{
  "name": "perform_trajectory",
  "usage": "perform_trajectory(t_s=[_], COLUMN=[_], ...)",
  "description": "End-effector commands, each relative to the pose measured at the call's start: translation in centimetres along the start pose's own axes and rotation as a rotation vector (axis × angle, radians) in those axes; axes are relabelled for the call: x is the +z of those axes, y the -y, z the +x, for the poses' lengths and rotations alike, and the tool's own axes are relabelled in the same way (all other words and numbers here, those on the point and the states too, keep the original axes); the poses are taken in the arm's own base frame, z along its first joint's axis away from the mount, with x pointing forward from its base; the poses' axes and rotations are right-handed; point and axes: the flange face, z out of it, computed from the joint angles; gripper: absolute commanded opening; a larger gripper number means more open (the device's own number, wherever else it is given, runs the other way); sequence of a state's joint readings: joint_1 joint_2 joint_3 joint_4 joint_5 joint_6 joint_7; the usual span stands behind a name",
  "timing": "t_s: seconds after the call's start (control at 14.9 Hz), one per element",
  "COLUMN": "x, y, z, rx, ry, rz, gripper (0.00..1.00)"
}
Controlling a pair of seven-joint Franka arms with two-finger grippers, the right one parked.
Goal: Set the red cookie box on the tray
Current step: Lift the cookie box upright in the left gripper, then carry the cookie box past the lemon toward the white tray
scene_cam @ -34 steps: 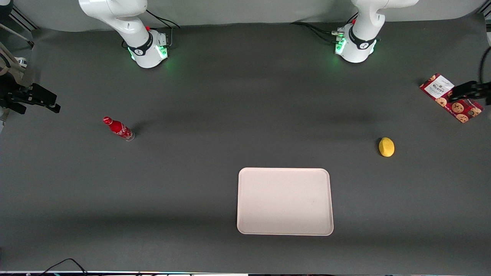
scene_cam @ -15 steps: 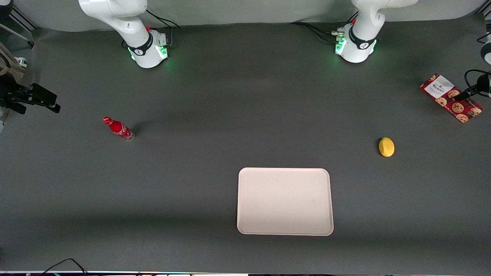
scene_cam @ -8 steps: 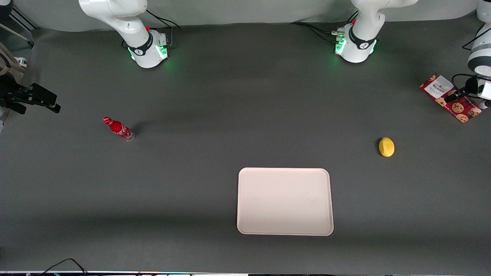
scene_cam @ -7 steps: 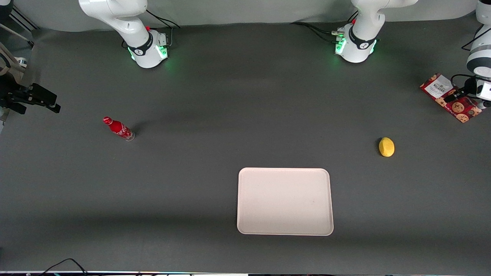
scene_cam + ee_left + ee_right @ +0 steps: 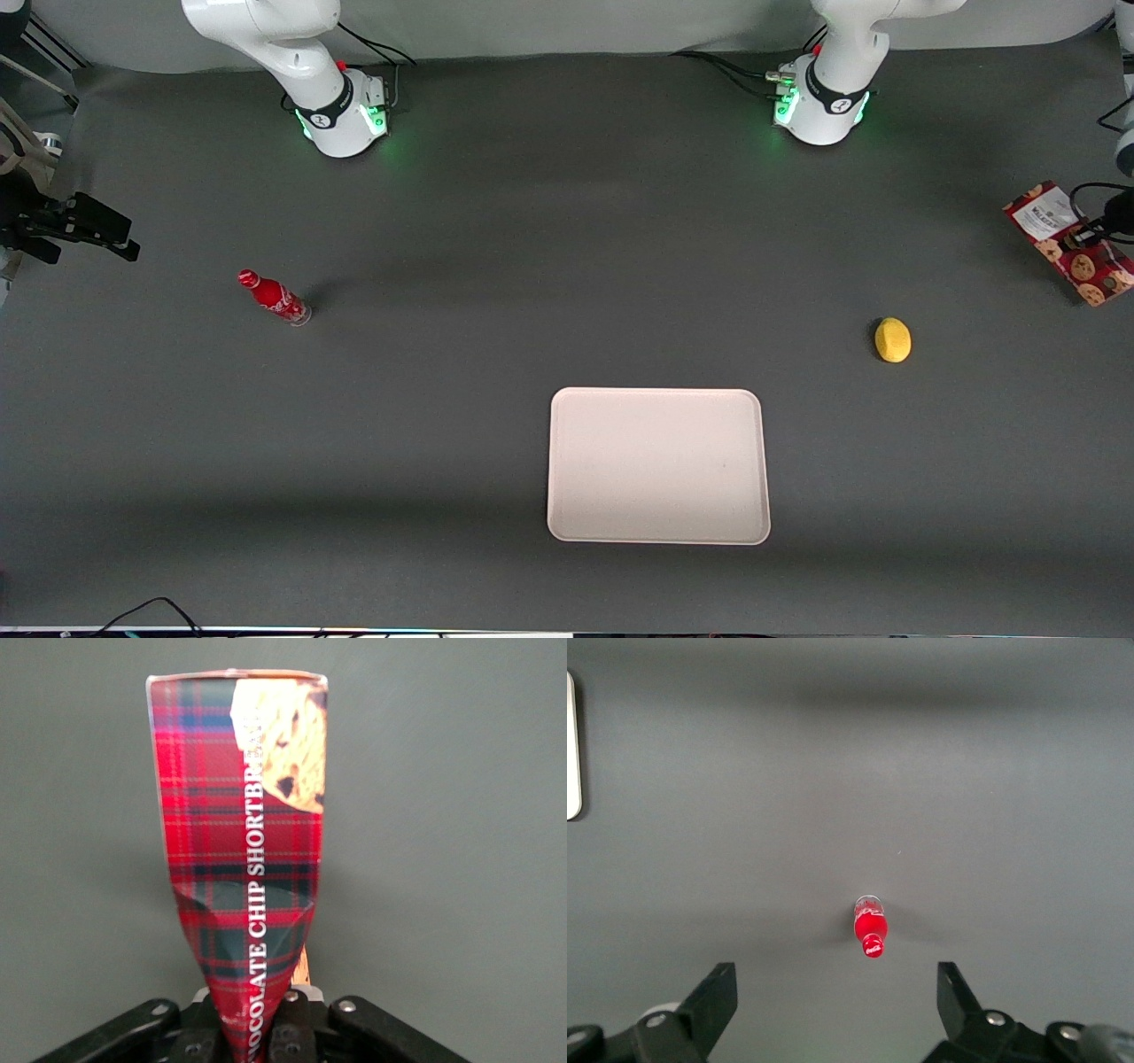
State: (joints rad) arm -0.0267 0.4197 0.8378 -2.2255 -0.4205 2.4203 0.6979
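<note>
Front view: tool (image 5: pixel 1083 236) has lifted red cookie box (image 5: pixel 1067 248) sideways

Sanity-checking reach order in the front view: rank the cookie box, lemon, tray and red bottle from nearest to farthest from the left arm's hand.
The hand is at the working arm's end of the table.
1. red cookie box: gripped in the hand, dented where the fingers pinch it.
2. lemon: nearer the front camera than the box.
3. tray: mid-table, nearest the camera.
4. red bottle: toward the parked arm's end.

Robot lab: bench-mounted arm bases (image 5: pixel 341 120)
</note>
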Motion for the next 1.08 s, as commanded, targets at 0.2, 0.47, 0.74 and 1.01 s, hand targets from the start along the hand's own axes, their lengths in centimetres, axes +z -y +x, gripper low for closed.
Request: perform_trajectory(t_s=[0.2, 0.47, 0.74, 1.01], x=[-18.5, -27.3, -28.4, -23.4], y=[-10.5, -22.8, -41.1, -57.5], z=[10.4, 12.7, 11.2, 8.2], rx=[0.085, 0.209, 0.225, 0.305], ry=[0.101, 0.103, 0.097, 0.088], rz=[-0.108, -0.081, -0.096, -0.113], gripper=[0.00, 0.00, 0.00, 0.00])
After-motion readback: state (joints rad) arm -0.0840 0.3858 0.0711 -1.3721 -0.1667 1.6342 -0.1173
